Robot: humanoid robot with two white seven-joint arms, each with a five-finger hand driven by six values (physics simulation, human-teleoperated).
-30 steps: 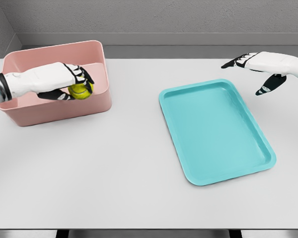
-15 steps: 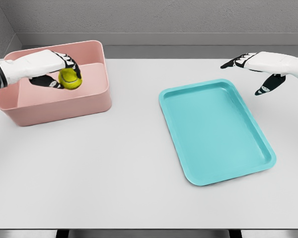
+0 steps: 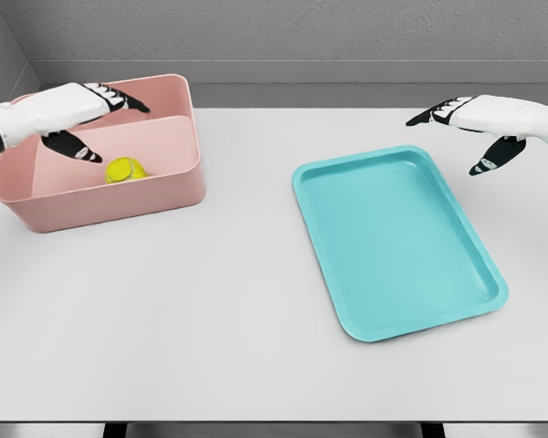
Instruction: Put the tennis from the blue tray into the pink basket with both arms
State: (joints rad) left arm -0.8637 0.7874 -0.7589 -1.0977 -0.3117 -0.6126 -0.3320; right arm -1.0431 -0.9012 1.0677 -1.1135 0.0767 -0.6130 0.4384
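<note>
The left hand point(image 3: 73, 114) has just let go, fingers spread, and the ball point(image 3: 125, 170) now lies inside the basket point(image 3: 110, 201), so the task looks done.

A single head view is looking down and forward from above the near edge of the white table point(image 3: 210, 301), taking in the whole tabletop up to the grey wall point(image 3: 283, 36) behind it. It is sitting at a moderate distance, framing the pink basket point(image 3: 178, 187) far left and the blue tray point(image 3: 397, 242) right of centre.
</note>
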